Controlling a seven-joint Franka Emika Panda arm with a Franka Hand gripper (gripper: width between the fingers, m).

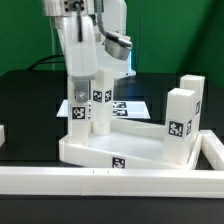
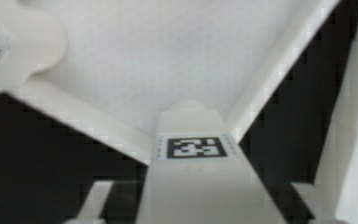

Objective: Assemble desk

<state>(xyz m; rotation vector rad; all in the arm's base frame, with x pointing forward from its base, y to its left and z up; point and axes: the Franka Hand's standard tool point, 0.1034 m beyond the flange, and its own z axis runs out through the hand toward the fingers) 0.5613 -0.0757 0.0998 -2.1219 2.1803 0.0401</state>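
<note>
Matt white plastic desk slab and legs

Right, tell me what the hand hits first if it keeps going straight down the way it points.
The hand is shut on a leg that stands on the desk slab, so the slab blocks it; contact depth is unclear.

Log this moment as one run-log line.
phase: leg mounting | gripper: shut on leg | leg: upright at desk slab corner | opposite corner leg: standing

Even, bright light falls from above in the exterior view; white parts nearly blow out against the dark surface, casting soft shadows. Both pictures are coarse; the wrist view is blurred, especially nearest the lens.
</note>
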